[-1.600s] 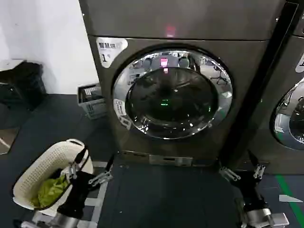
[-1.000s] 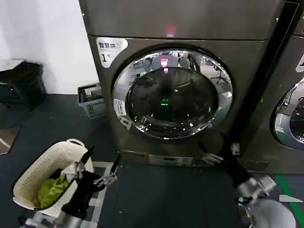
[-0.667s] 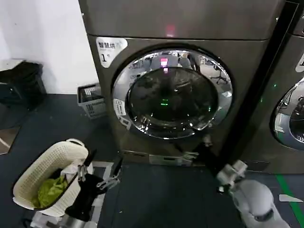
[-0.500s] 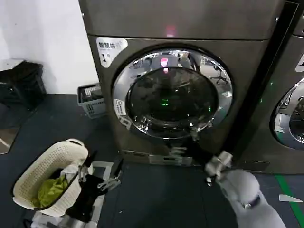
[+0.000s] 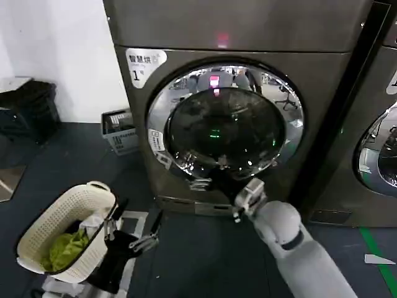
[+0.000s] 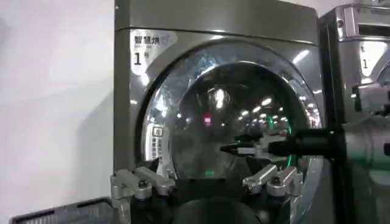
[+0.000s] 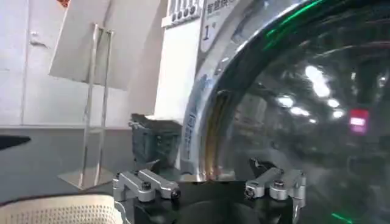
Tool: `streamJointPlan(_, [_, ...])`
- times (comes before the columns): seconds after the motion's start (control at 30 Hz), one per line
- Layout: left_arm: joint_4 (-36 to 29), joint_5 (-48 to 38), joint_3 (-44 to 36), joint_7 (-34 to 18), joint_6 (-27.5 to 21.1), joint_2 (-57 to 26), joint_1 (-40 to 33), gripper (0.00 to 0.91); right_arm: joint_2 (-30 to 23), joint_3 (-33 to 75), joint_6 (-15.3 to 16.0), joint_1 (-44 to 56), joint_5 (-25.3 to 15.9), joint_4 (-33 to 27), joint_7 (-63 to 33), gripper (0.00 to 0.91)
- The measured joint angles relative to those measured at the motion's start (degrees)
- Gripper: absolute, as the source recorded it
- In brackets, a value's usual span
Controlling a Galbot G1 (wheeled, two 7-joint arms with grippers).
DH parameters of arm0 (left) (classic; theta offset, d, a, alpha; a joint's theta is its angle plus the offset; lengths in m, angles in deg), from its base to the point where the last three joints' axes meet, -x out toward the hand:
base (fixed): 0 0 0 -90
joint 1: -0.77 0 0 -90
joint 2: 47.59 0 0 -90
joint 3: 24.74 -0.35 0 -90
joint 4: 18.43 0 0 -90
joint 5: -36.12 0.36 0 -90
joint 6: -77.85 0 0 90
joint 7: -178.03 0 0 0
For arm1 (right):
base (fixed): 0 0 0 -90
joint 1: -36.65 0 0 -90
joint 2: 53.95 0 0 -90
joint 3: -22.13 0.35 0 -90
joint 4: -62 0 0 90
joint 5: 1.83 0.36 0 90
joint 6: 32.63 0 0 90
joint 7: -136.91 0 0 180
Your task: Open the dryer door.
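One dryer [image 5: 248, 37] fills the head view, its one round dryer door [image 5: 224, 122] shut. The right end effector [image 5: 208, 175], fingers spread, reaches the door's lower chrome rim. The left end effector [image 5: 132, 233] hangs open low beside one white basket [image 5: 56, 223] on the floor.

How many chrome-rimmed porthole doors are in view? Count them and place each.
2: the dryer door on the dryer marked 1, and the neighbouring machine's door, cut off at the head view's right edge.
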Motion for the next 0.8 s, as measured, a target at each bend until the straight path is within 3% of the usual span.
streamJointPlan(0.23, [0.06,0.28,-0.20,-0.01,0.20,0.02,0.16,0.907,-2.16,-3.54,-0.07,-3.89,-0.05,-3.62,-0.32,0.907])
streamJointPlan(0.8, [1.68,0.94,-0.67,-0.11,0.80,0.24,-0.14,0.907,-8.77,-9.68,-2.71,-16.68,0.87,-20.51,-0.18,0.907])
